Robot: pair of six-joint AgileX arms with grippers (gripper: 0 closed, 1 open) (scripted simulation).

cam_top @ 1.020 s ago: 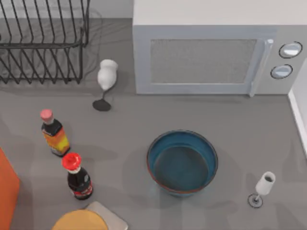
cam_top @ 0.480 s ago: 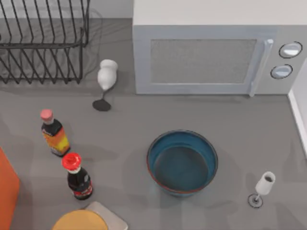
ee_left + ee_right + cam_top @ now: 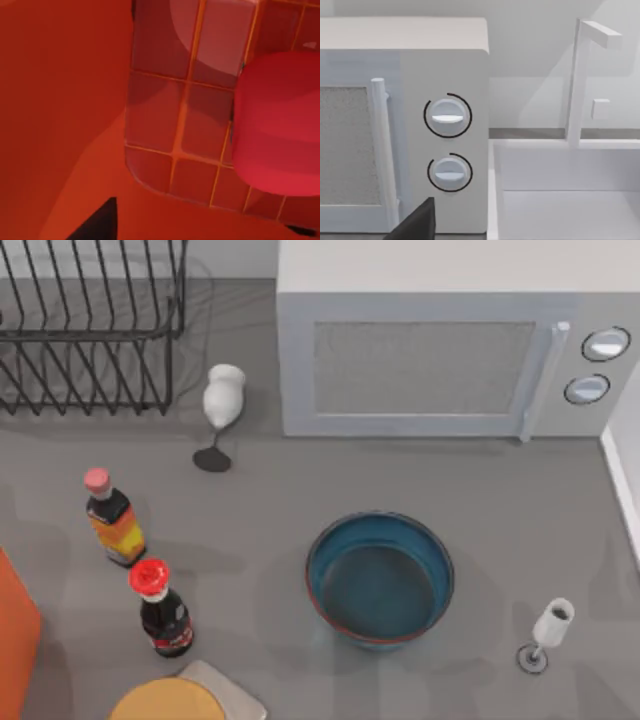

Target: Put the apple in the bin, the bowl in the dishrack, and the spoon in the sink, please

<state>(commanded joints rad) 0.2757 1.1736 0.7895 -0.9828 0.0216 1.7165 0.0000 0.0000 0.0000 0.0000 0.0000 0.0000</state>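
Observation:
The red apple [image 3: 277,125] lies over the gridded floor of the orange bin [image 3: 60,100], just beyond my left gripper [image 3: 200,231], whose dark fingertips [image 3: 100,225] stand wide apart and open, off the fruit. The bin's corner [image 3: 15,640] shows at the table's left edge. The teal-blue bowl [image 3: 380,578] sits upright mid-table, in front of the microwave. The black wire dishrack [image 3: 90,330] stands at the back left. The white sink [image 3: 570,200] with its tap lies beside the microwave, facing my right gripper [image 3: 520,235], which is open and holds nothing. The spoon is out of view.
A grey microwave [image 3: 450,340] fills the back. A white stemmed glass [image 3: 222,398] leans by the rack and another [image 3: 548,628] stands right of the bowl. Two bottles [image 3: 112,518] [image 3: 162,608] stand at the left, with a yellow round thing on a board [image 3: 165,702] at the front.

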